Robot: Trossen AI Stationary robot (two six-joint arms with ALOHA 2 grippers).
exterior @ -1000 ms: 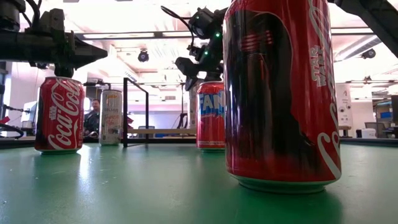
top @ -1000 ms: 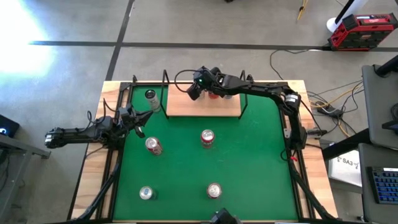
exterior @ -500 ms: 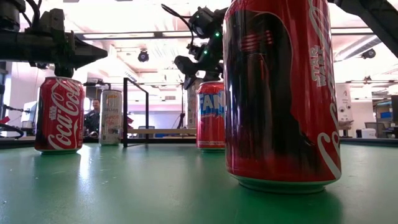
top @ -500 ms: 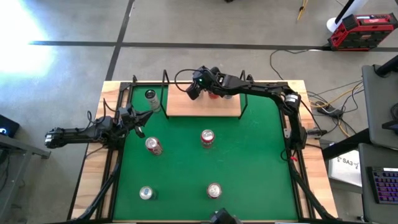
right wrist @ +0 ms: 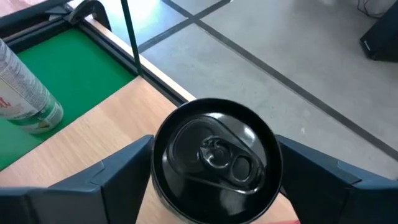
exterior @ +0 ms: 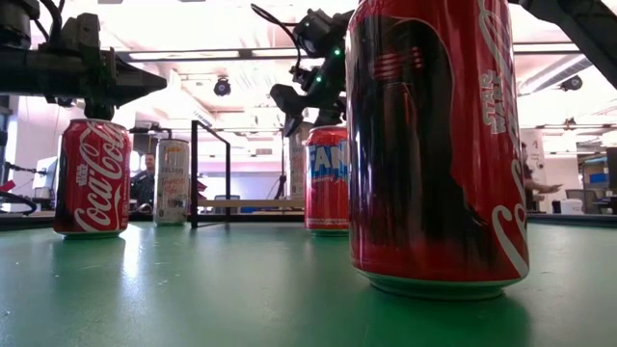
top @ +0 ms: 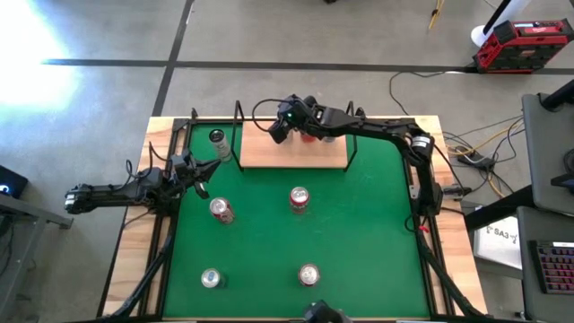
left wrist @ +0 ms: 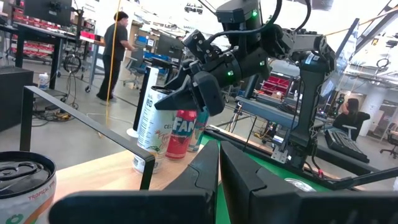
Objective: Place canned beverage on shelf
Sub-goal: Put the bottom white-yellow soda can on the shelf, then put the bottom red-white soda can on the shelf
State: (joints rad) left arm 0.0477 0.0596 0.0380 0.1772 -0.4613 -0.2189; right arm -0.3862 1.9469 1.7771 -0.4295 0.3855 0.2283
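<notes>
Over the shelf point(top: 293, 152), the right claw point(right wrist: 214, 163) straddles a black-topped can point(right wrist: 216, 155), fingers flanking it, gap or contact unclear. Only the left wrist view shows that can white-sided, upright on pale wood beside a red Fanta can point(left wrist: 181, 134). Left claw point(top: 204, 167) is clenched, empty, over the green mat point(top: 359, 233).

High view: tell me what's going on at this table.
The right gripper is at a white, black-topped can standing upright on the light wooden shelf with thin black uprights, next to a red Fanta can already there. The left gripper waits shut at the left edge of the green mat. Several more cans stand on the mat, not yet shelved.
</notes>
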